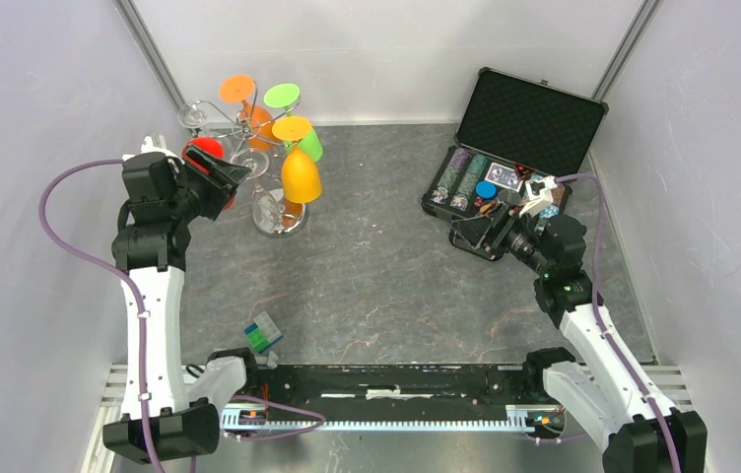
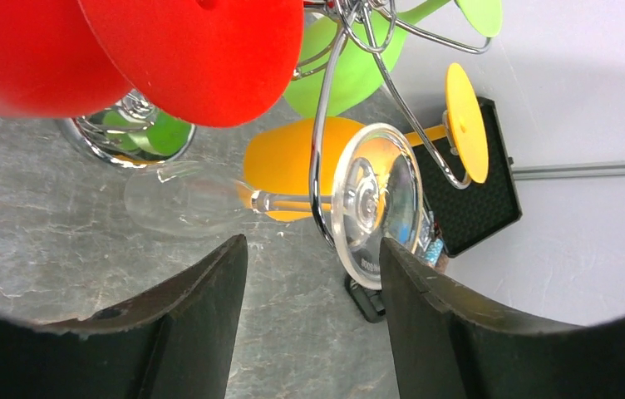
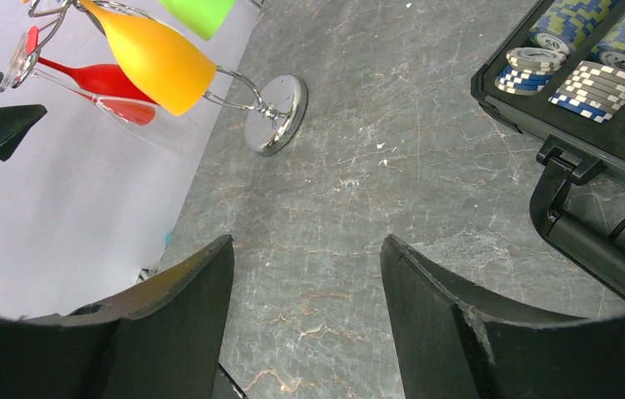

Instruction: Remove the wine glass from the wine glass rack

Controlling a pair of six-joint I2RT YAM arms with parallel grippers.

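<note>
The wine glass rack (image 1: 245,126) is a silver wire tree on a round mirrored base (image 1: 281,223) at the back left. Red (image 1: 207,148), orange (image 1: 238,89), green (image 1: 283,96) and yellow (image 1: 300,175) glasses hang from it upside down. A clear wine glass (image 2: 367,199) also hangs by its foot on a wire arm (image 2: 319,141), with its bowl (image 2: 184,199) pointing down. My left gripper (image 2: 313,249) is open and empty, just short of that foot, whose rim is by the right finger (image 2: 425,307). My right gripper (image 3: 307,245) is open and empty over the table, far from the rack.
An open black case (image 1: 514,158) with poker chips (image 3: 567,50) lies at the back right, next to my right gripper (image 1: 493,233). A small green and blue box (image 1: 263,333) sits near the front left. White walls enclose the table on three sides.
</note>
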